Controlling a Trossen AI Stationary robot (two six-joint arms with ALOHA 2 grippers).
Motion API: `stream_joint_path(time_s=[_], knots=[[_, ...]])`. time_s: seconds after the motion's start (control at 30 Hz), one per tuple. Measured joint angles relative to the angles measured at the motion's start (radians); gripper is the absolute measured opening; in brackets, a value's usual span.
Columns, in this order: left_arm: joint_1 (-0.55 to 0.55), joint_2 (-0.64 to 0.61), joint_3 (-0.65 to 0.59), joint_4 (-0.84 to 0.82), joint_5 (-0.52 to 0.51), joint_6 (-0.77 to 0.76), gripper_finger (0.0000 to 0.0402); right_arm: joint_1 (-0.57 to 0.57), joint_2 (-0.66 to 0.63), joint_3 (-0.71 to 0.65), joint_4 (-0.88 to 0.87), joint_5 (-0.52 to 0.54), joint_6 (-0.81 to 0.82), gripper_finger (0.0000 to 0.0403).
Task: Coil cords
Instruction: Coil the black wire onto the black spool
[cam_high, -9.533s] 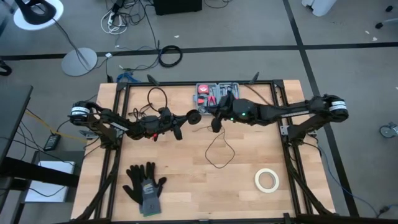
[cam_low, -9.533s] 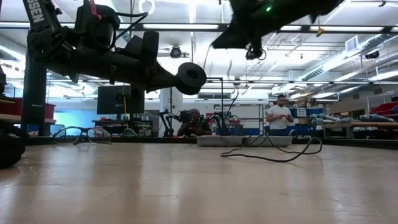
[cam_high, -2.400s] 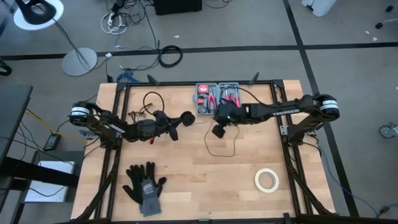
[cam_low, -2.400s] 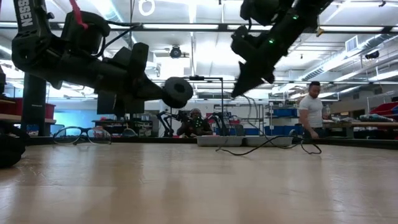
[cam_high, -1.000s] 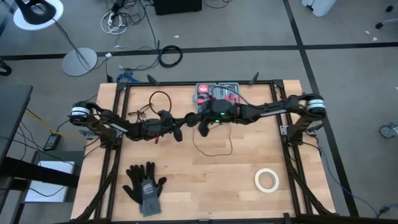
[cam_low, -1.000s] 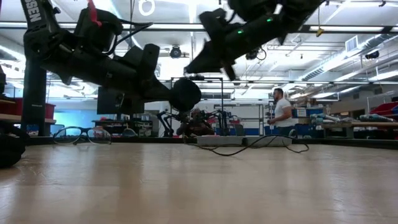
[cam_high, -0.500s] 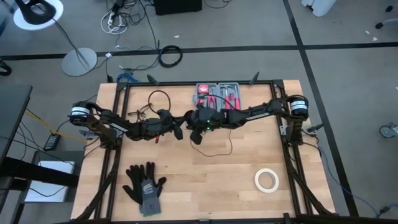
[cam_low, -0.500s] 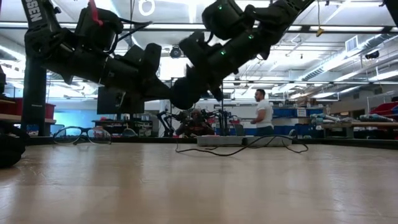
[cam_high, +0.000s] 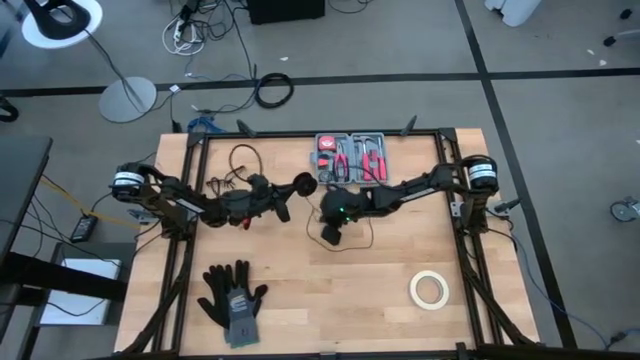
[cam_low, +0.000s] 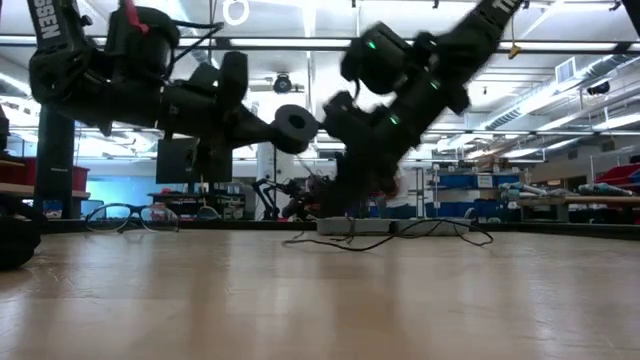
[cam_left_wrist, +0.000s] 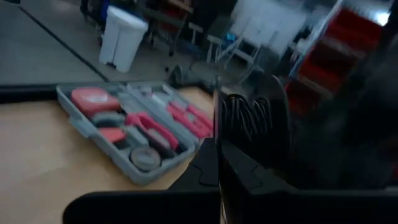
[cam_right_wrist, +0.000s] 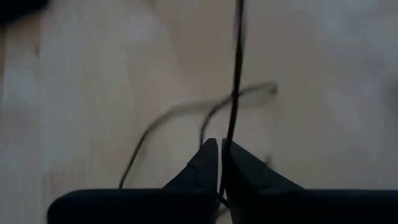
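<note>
While the left gripper (cam_high: 303, 184) hangs above the table (cam_high: 300, 300), fingers together on the wire's round black disc (cam_low: 295, 123), the right gripper (cam_high: 330, 234) is low over the boards. Its fingers (cam_right_wrist: 211, 162) stand almost together with the thin cord (cam_right_wrist: 235, 81) running between them; grip or mere touch, cannot tell.

Landmark: grey tool tray (cam_high: 350, 157) at the far edge.
- Gloves (cam_high: 232, 297): near edge, well left of tray.
- White tape roll (cam_high: 428, 289): near side, right of tray.
- Cord slack on the boards (cam_low: 390, 240): just nearer than tray.
- Disc: just left of tray, held up.
- Small black loop (cam_high: 240, 157): far side, left of tray.
</note>
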Motion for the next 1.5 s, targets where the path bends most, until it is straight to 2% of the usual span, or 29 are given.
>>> stream_joint_path(time_s=[0.17,0.33,0.47,0.57,0.8,0.9,1.0,1.07,1.17,1.27,1.33,1.43,1.5], knots=[[0.0,0.001,-0.071,0.129,-0.027,-0.018,0.0,0.009,-0.017,-0.133,0.062,-0.019,0.118,0.0027],[0.0,0.0,-0.135,0.267,-0.056,-0.024,0.0,0.003,-0.132,-0.23,-0.058,-0.046,0.211,0.0023],[0.0,0.001,-0.178,0.348,-0.086,-0.021,0.0,0.006,-0.299,-0.257,-0.338,-0.057,0.223,0.0018],[0.001,0.0,-0.193,0.371,-0.09,-0.021,0.0,0.005,-0.444,-0.227,-0.593,-0.043,0.223,0.0013],[0.001,0.0,-0.19,0.371,-0.086,-0.02,0.0,0.001,-0.715,-0.156,-1.205,0.089,0.2,0.0003],[0.001,0.0,-0.19,0.371,-0.084,-0.02,0.0,0.001,-0.8,-0.158,-1.269,0.145,0.211,0.0002],[0.0,0.0,-0.19,0.371,-0.079,-0.021,0.0,0.001,-0.843,-0.191,-1.126,0.175,0.284,0.0009],[0.0,0.001,-0.19,0.371,-0.079,-0.019,0.0,0.003,-0.85,-0.232,-0.931,0.181,0.282,0.0018],[0.0,0.001,-0.19,0.371,-0.079,-0.019,0.0,0.007,-0.808,-0.33,-0.527,0.181,0.19,0.0033],[0.0,0.001,-0.19,0.371,-0.071,-0.019,0.0,0.007,-0.71,-0.436,-0.076,0.18,0.134,0.0047],[0.0,0.001,-0.19,0.371,-0.064,-0.019,0.0,0.007,-0.616,-0.481,0.157,0.18,0.088,0.0056],[0.0,0.001,-0.19,0.37,-0.061,-0.02,0.0,-0.004,-0.467,-0.492,0.358,0.179,0.03,0.0072],[0.0,0.001,-0.19,0.37,-0.055,-0.02,0.0,-0.013,-0.371,-0.466,0.417,0.179,-0.002,0.0086]])
